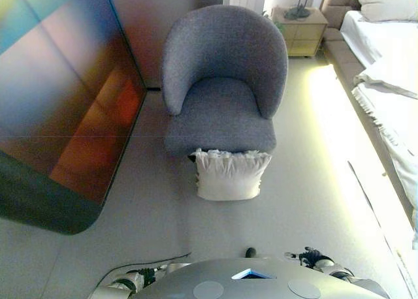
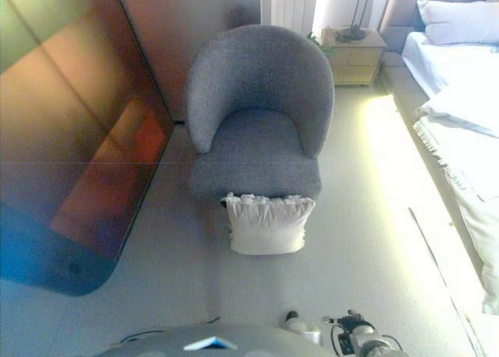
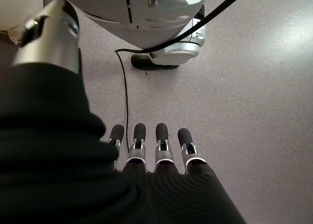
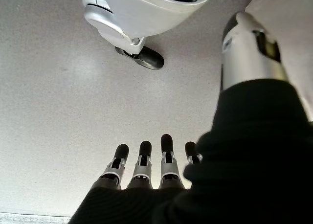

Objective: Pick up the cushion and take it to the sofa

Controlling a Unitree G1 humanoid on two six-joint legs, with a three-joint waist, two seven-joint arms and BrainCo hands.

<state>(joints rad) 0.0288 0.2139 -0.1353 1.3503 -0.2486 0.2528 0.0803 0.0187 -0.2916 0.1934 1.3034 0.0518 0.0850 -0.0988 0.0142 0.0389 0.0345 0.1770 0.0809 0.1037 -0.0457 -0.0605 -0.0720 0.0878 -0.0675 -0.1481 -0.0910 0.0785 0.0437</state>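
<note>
Leaning against the grey armchair (image 1: 225, 83), a white cushion (image 1: 230, 175) shows no writing.

Bed (image 1: 385, 57), nightstand (image 1: 300, 30), dark panel (image 1: 59, 96).

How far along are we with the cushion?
Nothing done yet: the cushion stands on the floor, leaning against the front of the grey sofa. Nothing in hand: left hand and right hand hang open over the floor, empty. Left: approach, grasp, lift, place on the seat.
</note>
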